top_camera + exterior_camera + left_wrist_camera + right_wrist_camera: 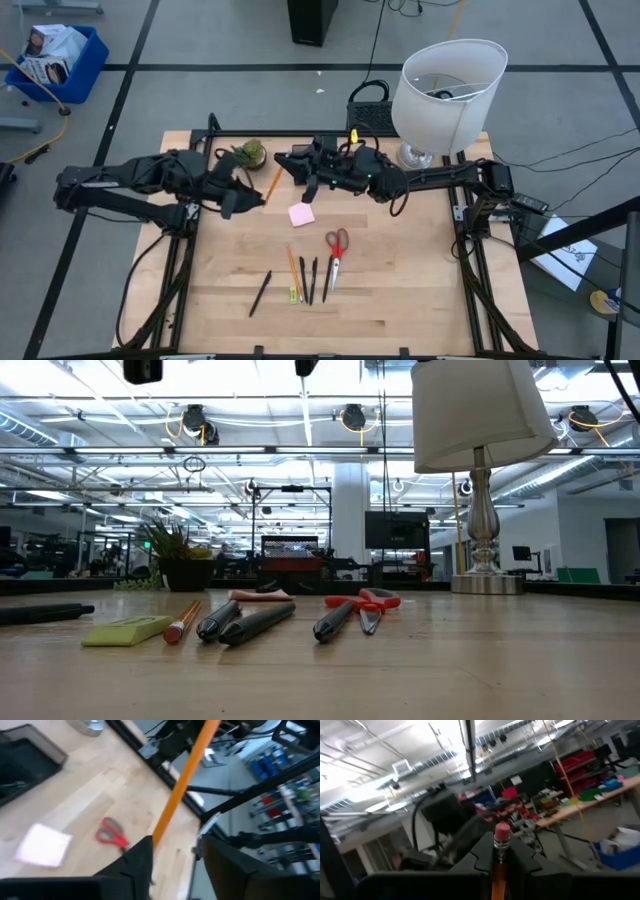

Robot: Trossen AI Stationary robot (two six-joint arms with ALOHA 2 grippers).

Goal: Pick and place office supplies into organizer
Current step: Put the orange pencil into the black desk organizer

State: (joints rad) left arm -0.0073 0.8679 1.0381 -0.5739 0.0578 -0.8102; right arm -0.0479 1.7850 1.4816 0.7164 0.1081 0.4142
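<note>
My left gripper has let go of an orange pencil above the table's far left part. My right gripper is shut on this same pencil, its pink eraser tipped up toward the ceiling. The dark organizer stands on the table near the far edge, mostly hidden under my right arm in the high view. A pink sticky pad, red scissors, a pencil, black pens and a yellow-green piece lie flat on the table. My left gripper's fingers are apart around the orange pencil's lower end, which goes behind the tip of one finger. The pencil slants up away from the fingers, clear of the table. My right gripper pinches the same pencil between its two fingers just below the metal band. The pencil stands across the fingertips, its eraser end sticking out past them, clear of the table.
A small potted plant stands at the far left, close to my left gripper. A white-shaded lamp stands at the far right corner. One more black pen lies apart at the near left.
</note>
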